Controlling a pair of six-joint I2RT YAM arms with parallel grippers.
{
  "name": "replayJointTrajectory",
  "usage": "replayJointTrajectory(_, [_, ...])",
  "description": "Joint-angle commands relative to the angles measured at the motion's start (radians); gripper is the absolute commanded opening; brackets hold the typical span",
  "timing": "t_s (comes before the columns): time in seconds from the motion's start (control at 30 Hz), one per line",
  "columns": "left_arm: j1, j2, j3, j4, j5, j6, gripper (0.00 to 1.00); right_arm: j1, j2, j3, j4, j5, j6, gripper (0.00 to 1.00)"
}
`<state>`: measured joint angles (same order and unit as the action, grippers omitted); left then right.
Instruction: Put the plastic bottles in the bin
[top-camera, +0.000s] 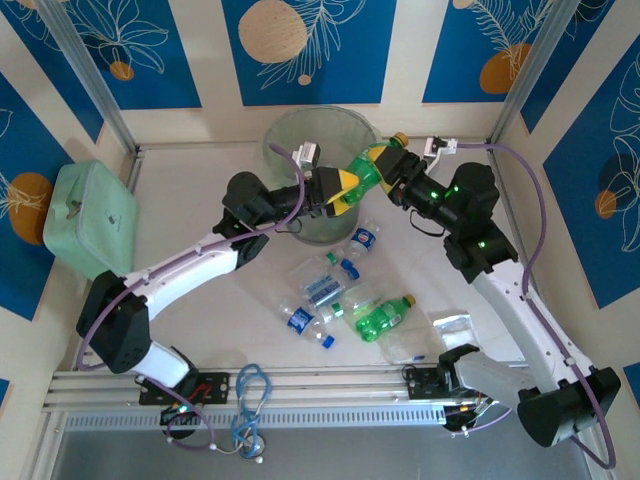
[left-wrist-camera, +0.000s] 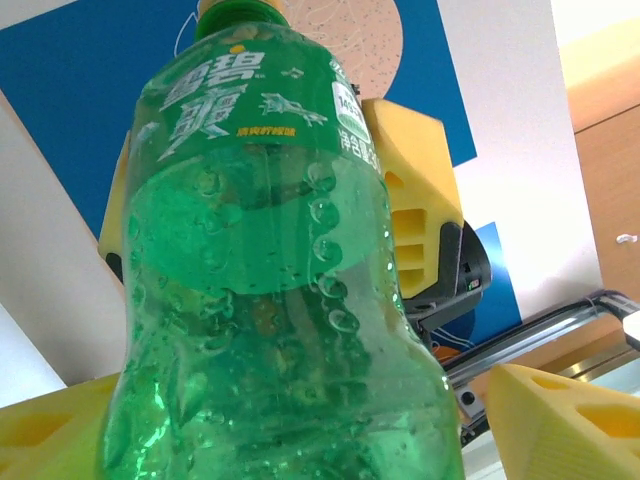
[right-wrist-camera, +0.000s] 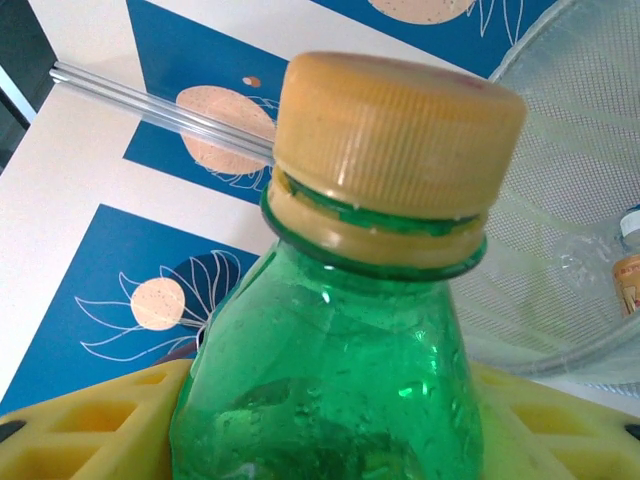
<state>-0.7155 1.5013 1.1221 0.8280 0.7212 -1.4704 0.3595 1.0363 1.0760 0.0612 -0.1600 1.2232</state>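
Note:
A green plastic bottle (top-camera: 368, 170) with a yellow cap hangs tilted over the right rim of the bin (top-camera: 300, 135), cap toward the right. My right gripper (top-camera: 398, 172) is shut on its shoulder; in the right wrist view the yellow fingers (right-wrist-camera: 90, 420) press both sides of the bottle (right-wrist-camera: 330, 380). My left gripper (top-camera: 342, 192) stands open around the bottle's base. The left wrist view shows a gap between the bottle (left-wrist-camera: 280, 300) and one finger (left-wrist-camera: 560, 420). More bottles lie on the table: a green one (top-camera: 385, 318) and clear blue-capped ones (top-camera: 362, 240) (top-camera: 305, 322).
A mint-green case (top-camera: 90, 215) sits at the left wall. Flat clear plastic bags (top-camera: 450, 325) lie near the right arm's base. A blue cable (top-camera: 250, 400) loops over the front rail. Inside the bin (right-wrist-camera: 580, 200) lies a bottle (right-wrist-camera: 628, 270).

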Motion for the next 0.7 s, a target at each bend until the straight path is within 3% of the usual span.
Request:
replayJointTrajectory(0.0, [-0.009,0.000,-0.005,0.089,0.027,-0.014,0.78,0.007,0.003,-0.017,0.052,0.047,0.007,0.60])
replayJointTrajectory(0.3, [-0.007,0.011,-0.007,0.115,0.011,-0.024,0.56,0.013,-0.007,-0.033,0.067,0.049,0.011,0.59])
replayJointTrajectory(0.67, [0.000,0.003,-0.001,0.105,-0.005,-0.011,0.39,0.021,-0.021,-0.030,0.031,0.058,-0.006,0.63])
